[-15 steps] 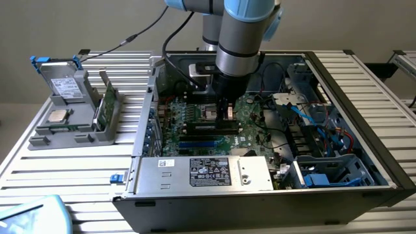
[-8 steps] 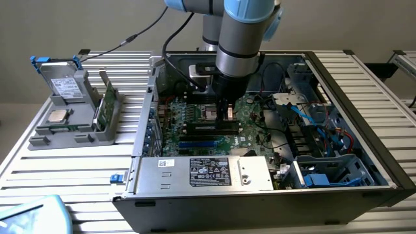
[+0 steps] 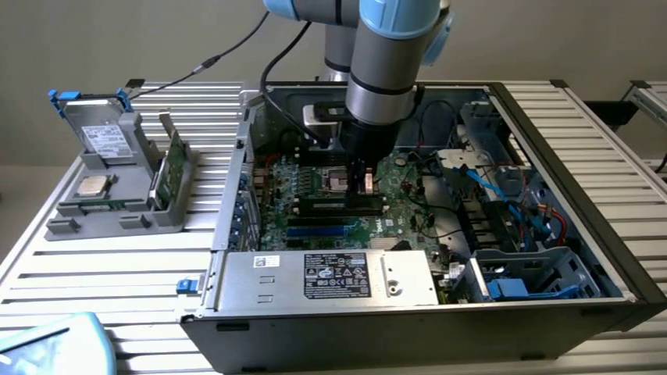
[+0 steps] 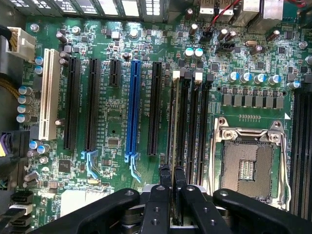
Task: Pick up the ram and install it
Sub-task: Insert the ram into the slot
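Ram (image 4: 171,131) clamped edge-on between narrowed fingers of gripper (image 4: 172,173), lined along black memory slots (image 4: 193,126) beside CPU socket (image 4: 248,163) on motherboard (image 4: 109,124). Seating in slot not discernible. Gripper placed inside open computer case (image 3: 417,336).

Soft, even light from overhead fills both views. The pale slatted aluminium table (image 3: 125,266) looks bright, with dim shadow inside the open dark metal computer case (image 3: 417,336) under the arm. Daylight glares white through its rear vent slots (image 4: 122,7). The black gripper (image 4: 172,173), clamped on the thin green ram (image 4: 172,136), reads as a dark silhouette.
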`<state>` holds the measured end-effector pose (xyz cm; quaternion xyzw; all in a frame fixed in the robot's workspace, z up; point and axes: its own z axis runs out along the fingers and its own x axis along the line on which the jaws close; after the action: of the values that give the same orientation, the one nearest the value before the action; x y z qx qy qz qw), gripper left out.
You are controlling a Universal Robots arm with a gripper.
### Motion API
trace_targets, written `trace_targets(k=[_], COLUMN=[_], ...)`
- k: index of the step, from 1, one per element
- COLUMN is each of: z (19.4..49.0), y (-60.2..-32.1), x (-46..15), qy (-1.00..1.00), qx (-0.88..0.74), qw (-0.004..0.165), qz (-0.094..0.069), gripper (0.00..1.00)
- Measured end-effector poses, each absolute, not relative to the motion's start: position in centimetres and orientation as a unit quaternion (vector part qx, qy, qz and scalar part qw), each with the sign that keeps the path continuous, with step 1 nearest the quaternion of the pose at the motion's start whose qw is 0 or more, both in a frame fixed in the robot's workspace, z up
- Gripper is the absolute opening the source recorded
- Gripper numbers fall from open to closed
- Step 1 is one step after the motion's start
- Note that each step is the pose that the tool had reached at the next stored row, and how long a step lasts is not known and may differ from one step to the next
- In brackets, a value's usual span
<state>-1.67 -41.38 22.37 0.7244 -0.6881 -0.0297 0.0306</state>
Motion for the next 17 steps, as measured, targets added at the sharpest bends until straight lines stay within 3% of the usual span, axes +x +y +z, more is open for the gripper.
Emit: trace_targets(k=[17], z=[22.11], y=[-41.39], x=[-1.63], qy=[-0.694], qx=[0.719], qw=[0.03], qz=[-0.03], gripper=[0.14])
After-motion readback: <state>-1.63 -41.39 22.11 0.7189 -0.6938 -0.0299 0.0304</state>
